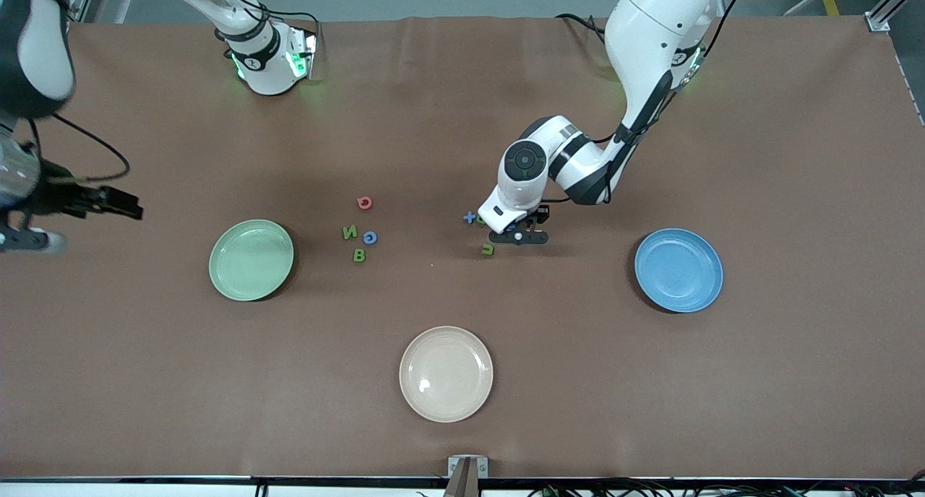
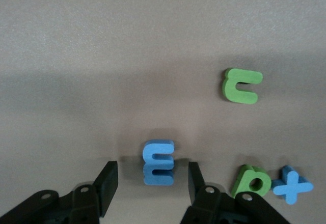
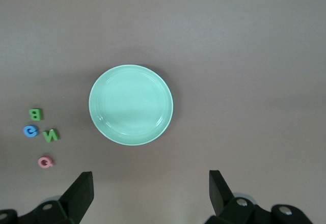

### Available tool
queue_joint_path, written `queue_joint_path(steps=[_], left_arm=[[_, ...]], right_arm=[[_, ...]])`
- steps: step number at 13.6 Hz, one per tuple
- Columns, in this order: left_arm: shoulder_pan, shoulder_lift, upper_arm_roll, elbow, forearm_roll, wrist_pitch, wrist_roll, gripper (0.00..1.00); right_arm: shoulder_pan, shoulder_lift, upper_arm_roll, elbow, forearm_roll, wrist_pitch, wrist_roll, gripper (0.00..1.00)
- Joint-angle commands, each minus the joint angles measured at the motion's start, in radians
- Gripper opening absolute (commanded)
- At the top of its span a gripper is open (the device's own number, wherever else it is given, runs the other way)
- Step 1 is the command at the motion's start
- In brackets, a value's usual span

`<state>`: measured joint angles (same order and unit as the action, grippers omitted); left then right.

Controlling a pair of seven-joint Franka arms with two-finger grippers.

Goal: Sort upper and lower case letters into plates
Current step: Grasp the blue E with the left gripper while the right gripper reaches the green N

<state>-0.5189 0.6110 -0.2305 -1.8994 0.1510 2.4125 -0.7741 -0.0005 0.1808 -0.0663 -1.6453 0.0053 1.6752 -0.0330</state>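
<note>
The left arm bends low over the desk (image 1: 795, 381), its left pincer (image 2: 153, 183) apart, straddling a chunky blue letter m (image 2: 159, 162) lying flat mid-desk. The right pincer (image 3: 150, 191) hangs apart above the pale green round plate (image 3: 131, 105).

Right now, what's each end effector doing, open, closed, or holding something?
Left end effector: open around the blue m, fingers not touching it.
Right end effector: open, holding nothing, over the green plate.
</note>
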Motion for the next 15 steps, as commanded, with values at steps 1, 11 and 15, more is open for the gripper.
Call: queue_joint_path(steps=[1, 11, 15], left_arm=[[0.002, -0.011, -0.003, -0.018, 0.015, 0.019, 0.012, 0.55], [0.000, 0.004, -0.001, -0.006, 0.015, 0.057, 0.013, 0.36], [0.003, 0.010, 0.000, -0.006, 0.015, 0.089, 0.013, 0.29]], right_arm=[[0.040, 0.036, 0.006, 0.013, 0.044, 0.001, 0.016, 1.00], [0.324, 0.012, 0.005, -0.483, 0.185, 0.582, 0.226, 1.00], [0.401, 0.054, 0.006, -0.579, 0.185, 0.791, 0.226, 1.00]])
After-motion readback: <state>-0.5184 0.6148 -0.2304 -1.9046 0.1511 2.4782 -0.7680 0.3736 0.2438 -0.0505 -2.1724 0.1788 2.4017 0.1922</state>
